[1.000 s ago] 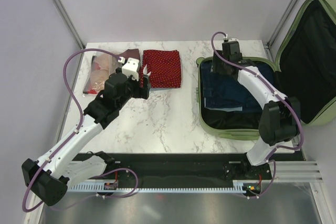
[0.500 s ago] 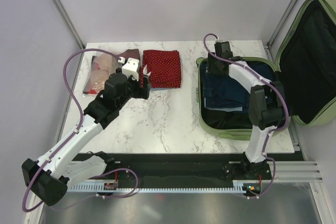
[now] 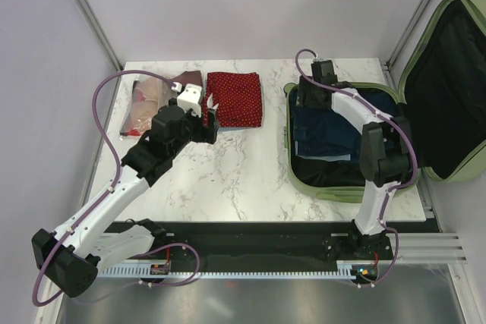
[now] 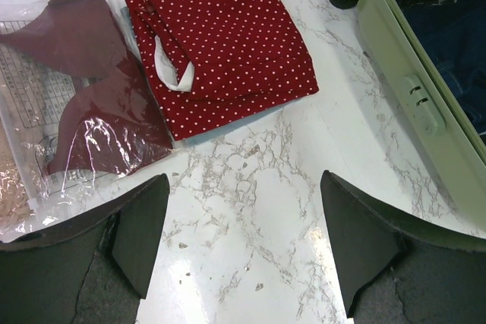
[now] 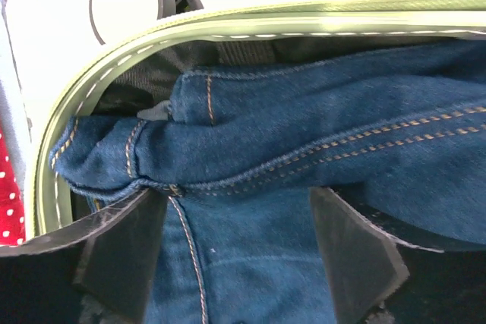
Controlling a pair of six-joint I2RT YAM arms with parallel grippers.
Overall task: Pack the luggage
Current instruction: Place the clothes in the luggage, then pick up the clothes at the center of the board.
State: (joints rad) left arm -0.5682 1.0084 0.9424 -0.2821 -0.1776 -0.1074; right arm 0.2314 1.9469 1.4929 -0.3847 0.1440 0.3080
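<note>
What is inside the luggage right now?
Folded blue jeans lie in the luggage's open base on black lining, with the open right gripper at their far left corner. A pale edge sticks out from beneath the jeans on the near side.

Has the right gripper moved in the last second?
Yes. The right gripper shifted left over the jeans, toward the far left corner of the suitcase.
</note>
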